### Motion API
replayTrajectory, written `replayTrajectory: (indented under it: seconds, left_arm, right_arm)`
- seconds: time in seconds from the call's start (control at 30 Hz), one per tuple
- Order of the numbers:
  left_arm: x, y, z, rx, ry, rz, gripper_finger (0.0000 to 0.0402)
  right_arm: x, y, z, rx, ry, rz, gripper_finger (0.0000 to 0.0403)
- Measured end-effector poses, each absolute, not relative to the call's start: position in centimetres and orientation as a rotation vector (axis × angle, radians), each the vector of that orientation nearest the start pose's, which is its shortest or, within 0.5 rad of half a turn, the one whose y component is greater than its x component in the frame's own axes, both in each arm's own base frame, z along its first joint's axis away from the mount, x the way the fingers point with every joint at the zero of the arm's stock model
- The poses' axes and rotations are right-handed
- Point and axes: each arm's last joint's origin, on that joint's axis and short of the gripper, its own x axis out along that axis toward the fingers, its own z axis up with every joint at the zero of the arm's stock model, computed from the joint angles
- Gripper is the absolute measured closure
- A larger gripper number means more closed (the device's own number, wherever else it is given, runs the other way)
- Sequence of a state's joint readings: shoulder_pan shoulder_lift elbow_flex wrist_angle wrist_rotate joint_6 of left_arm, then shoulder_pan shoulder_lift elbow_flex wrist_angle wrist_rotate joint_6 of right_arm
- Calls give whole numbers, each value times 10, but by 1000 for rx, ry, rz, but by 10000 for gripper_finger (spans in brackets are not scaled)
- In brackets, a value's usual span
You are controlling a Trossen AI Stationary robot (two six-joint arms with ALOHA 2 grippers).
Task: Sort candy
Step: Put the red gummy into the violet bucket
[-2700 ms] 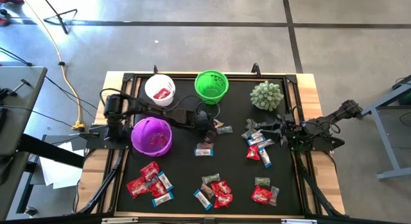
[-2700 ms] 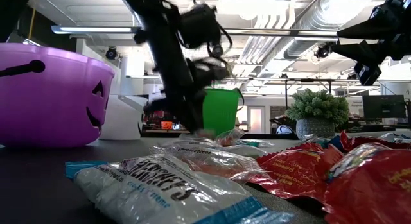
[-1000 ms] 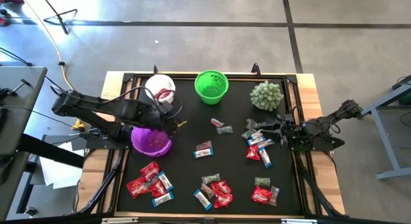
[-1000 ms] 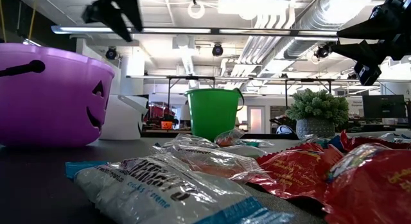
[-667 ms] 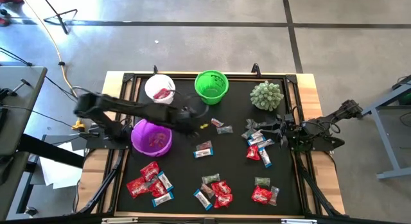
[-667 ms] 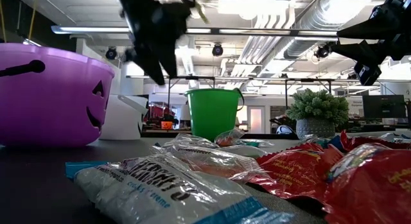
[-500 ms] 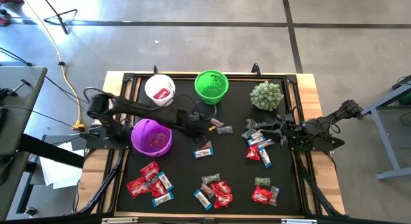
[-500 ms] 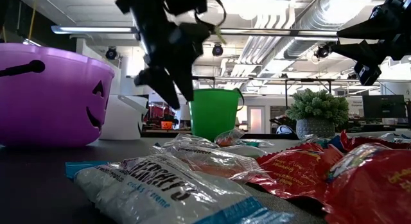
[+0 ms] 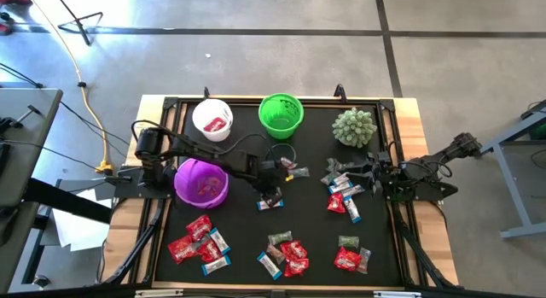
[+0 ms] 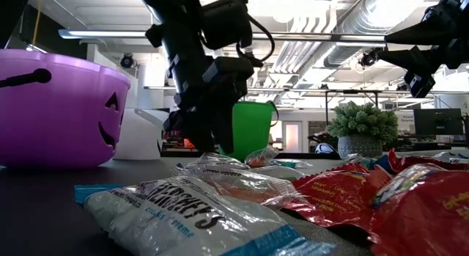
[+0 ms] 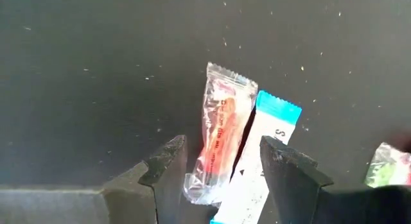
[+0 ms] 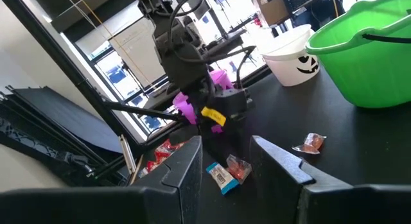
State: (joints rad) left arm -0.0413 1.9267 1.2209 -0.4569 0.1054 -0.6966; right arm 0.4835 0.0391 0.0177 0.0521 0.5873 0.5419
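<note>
Candy lies scattered over the black mat. Two pieces lie side by side in the middle: one in a clear wrapper with red inside point(image 11: 218, 139) and one blue-white point(image 11: 262, 156), seen from above as a pair point(image 9: 270, 201). My left gripper point(image 11: 223, 161) hangs open just over them, pointing steeply down, with a finger on either side of the pair; in the low view it point(image 10: 205, 135) stands above the mat. My right gripper point(image 12: 231, 161) waits open at the table's right edge point(image 9: 375, 172), holding nothing.
A white bucket point(image 9: 212, 119) and a green bucket point(image 9: 281, 113) stand at the far edge, and a purple bucket point(image 9: 201, 180) at the left. A spiky pale-green ball point(image 9: 354, 127) sits far right. More candy lies near the right arm point(image 9: 343, 191) and along the near edge point(image 9: 286, 254).
My left gripper has swung from above the purple bucket toward the table's right and come down over the two candies in the middle, tipping to point more steeply down. It has stayed open. The candy has not moved.
</note>
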Motion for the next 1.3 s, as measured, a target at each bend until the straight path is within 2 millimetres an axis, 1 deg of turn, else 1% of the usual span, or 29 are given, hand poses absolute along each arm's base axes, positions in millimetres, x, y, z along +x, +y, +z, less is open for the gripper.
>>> replayTrajectory:
  seconds: [0.27,0.43,0.6,0.87,0.97,1.07,1.13,1.2,1.3]
  left_arm:
    - [377,-17,140,-598,1177,292,218]
    - [377,-15,137,-596,1186,297,237]
    - [376,-14,136,-603,1192,322,278]
    - [375,-11,135,-611,1200,341,369]
    - [373,-12,135,-611,1215,352,391]
    - [369,-11,141,-624,1226,371,394]
    - [364,-11,150,-621,1226,379,390]
    - [359,-10,166,-611,1201,389,385]
    - [345,-9,195,-587,1173,418,382]
  right_arm:
    - [91,30,171,557,-54,-94,276]
    - [91,30,171,557,-54,-94,276]
    - [91,30,171,557,-54,-94,276]
    - [91,30,171,557,-54,-95,276]
    - [91,30,171,557,-54,-94,276]
    - [91,30,171,556,-54,-94,276]
    - [91,30,171,556,-54,-94,276]
    - [91,30,171,557,-54,-94,276]
    - [91,30,171,557,-54,-94,276]
